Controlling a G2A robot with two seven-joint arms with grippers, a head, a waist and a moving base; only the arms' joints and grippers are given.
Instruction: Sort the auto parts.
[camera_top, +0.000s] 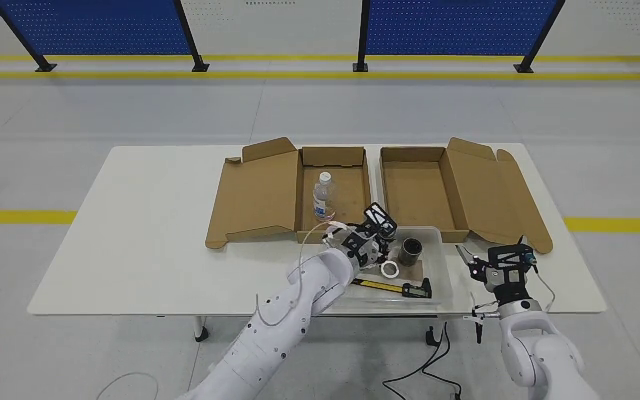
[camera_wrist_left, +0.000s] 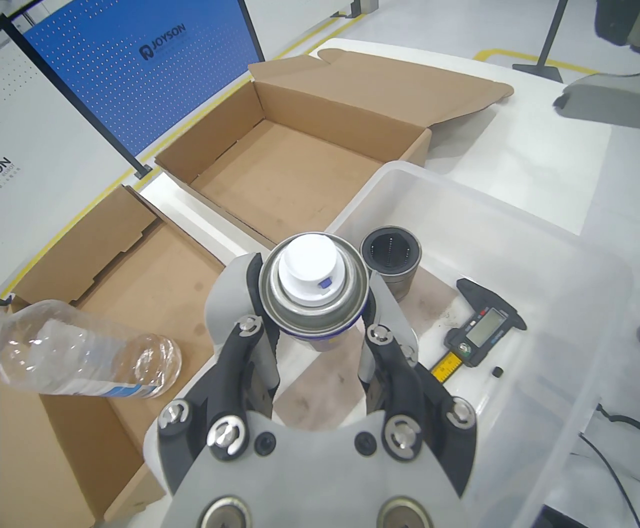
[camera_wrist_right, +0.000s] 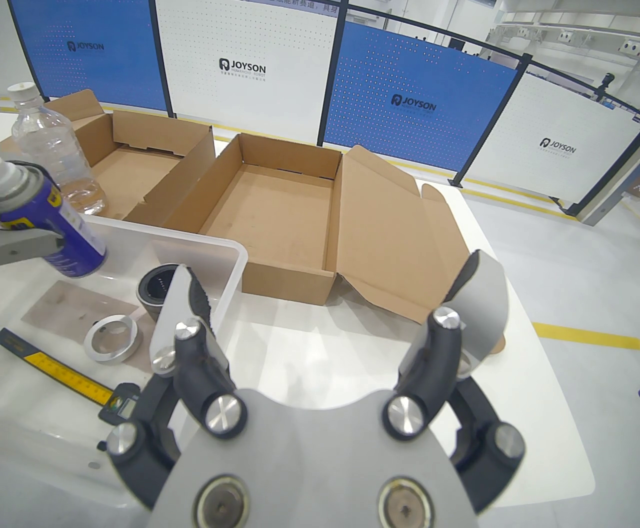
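Seemingly early in the sort. Shown pinched between the fingers of the left gripper (camera_wrist_left: 314, 300): can (camera_wrist_left: 307, 272), raised above the floor of the bin (camera_wrist_left: 500, 220). Held spread and unladen just beside the bin: right gripper (camera_wrist_right: 332, 280). Already standing in a box (camera_wrist_left: 150, 260) just beyond the bin: bottle (camera_wrist_left: 75, 350). Open alongside, likewise just beyond the bin: second box (camera_wrist_left: 300, 170). Left lying inside the bin: bearing (camera_wrist_left: 392, 255), ring (camera_wrist_right: 111, 337), caliper (camera_wrist_left: 482, 332). Judged next: carrying the can out over the bin's far wall to a box; most of the sorting yet to do.
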